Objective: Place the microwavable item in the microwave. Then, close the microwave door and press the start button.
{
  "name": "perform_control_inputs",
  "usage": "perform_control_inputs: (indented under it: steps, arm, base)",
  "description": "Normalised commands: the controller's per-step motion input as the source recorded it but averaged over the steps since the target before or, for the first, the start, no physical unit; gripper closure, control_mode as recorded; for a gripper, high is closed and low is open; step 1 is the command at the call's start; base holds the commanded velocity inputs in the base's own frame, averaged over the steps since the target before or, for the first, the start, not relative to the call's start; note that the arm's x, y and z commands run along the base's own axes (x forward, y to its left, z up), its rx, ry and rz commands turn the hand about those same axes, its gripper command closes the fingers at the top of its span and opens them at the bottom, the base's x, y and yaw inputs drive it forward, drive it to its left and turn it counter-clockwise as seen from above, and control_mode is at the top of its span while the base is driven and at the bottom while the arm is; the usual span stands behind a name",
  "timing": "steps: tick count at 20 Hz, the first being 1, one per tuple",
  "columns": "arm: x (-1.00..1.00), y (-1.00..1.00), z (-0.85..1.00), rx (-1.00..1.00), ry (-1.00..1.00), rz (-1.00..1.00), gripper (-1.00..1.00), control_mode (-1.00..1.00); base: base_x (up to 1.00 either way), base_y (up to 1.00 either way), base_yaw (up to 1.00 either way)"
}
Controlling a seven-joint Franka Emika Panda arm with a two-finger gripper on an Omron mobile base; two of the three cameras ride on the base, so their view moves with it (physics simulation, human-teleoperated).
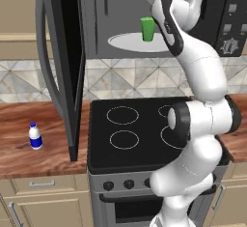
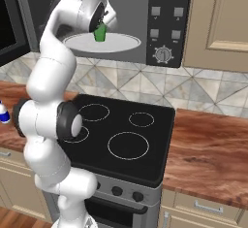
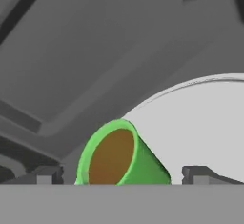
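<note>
Fingertips stand wide apart either side of the cup, gripping nothing. It sits upright on the turntable in the microwave. Pulling back askew could topple it. Arm hides the gripper in the left base view; contact is unclear. Door hangs open.

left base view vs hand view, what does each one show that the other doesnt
Left base view alone: the open microwave door, white bottle on the wood counter, stove, control knob. Hand view alone: the cup's brown contents, and the open gripper with fingertips either side of it. Both: green cup on the white turntable.
</note>
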Motion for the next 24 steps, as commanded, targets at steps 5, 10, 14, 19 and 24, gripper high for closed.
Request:
perform_control_inputs:
  steps: [5,10,14,19,24]
  arm:
    - [-0.99,0.01,-0.49,-0.05,-0.12,0.0,-1.0,-1.0]
    - [-0.84,0.03,-0.92,-0.1,-0.05,0.01,-1.0,-1.0]
    - [-1.0,0.0,-0.34,-0.08,-0.18,0.0,-1.0,-1.0]
    - [-1.0,0.0,0.0,-0.1,-0.25,0.0,-1.0,-1.0]
    - [-0.98,0.0,0.02,-0.15,-0.23,0.0,-1.0,-1.0]
  base:
    - [0.0,0.0,0.0]
    - [0.0,0.0,0.0]
    - [0.0,0.0,0.0]
    - [0.0,0.0,0.0]
    - [0.0,0.0,0.0]
